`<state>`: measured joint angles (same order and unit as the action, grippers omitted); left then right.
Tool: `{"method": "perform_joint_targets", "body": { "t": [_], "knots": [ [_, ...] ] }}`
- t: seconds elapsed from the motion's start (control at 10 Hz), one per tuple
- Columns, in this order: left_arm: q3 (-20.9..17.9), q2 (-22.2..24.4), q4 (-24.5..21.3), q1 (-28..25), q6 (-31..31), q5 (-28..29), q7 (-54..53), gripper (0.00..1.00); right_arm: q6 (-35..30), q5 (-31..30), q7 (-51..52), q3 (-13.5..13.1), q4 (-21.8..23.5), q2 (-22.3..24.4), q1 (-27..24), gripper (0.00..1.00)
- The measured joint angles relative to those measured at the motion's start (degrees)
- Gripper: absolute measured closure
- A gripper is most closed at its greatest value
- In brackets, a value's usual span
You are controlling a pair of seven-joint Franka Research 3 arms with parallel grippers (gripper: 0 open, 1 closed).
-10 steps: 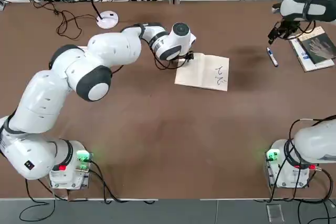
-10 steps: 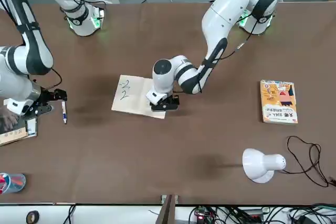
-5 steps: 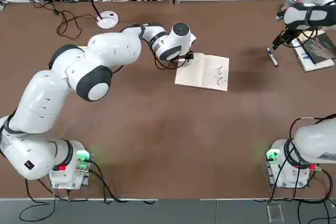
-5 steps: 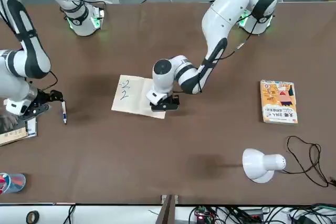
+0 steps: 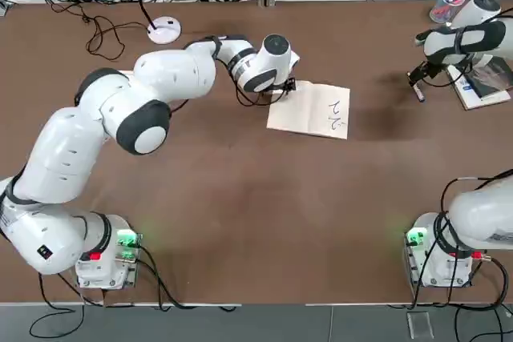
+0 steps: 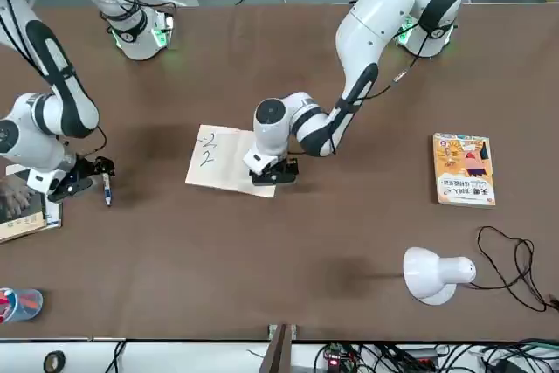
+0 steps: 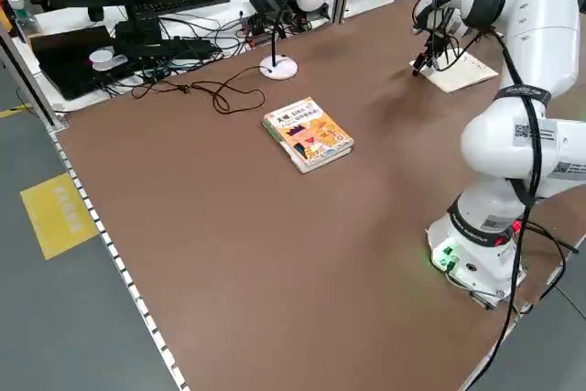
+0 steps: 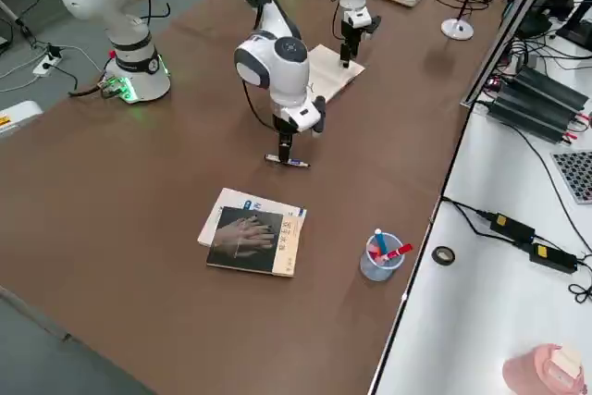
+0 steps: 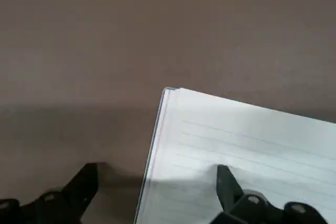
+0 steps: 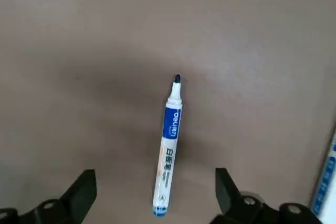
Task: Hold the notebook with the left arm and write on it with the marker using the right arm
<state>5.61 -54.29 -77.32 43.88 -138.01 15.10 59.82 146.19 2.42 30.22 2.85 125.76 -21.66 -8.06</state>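
Observation:
The notebook [image 5: 309, 110] lies open in the middle of the table, with a few dark squiggles on its right page. My left gripper [image 5: 286, 86] stands at its left edge, open. In the left wrist view one finger [image 9: 226, 179] is over the lined page [image 9: 252, 140] and the other is over bare table. The marker [image 6: 106, 191] lies flat on the table at the far right. My right gripper [image 5: 416, 78] hangs straight over it, open. In the right wrist view the marker [image 10: 168, 150] lies between the two spread fingers, untouched.
A book with a hand picture [image 8: 252, 240] lies just right of the marker, and a cup of pens [image 8: 377, 259] stands behind it. An orange-yellow book [image 6: 463, 169] lies at the far left. A white desk lamp [image 6: 434, 273] and cables sit at the back left.
My right gripper has swung toward the marker and come down over it, still open. The left arm and the notebook have not moved.

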Motion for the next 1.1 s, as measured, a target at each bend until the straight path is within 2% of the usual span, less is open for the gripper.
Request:
{"method": "perform_joint_targets", "body": {
  "t": [1.1],
  "knots": [
    [0.0, 0.0, 0.0, 0.0, 0.0, 0.0, 0.0, 0.0, 4.1, -0.2, 4.4, -0.5, 1.2, -2.1, -0.2, 0.0]
  ]
}}
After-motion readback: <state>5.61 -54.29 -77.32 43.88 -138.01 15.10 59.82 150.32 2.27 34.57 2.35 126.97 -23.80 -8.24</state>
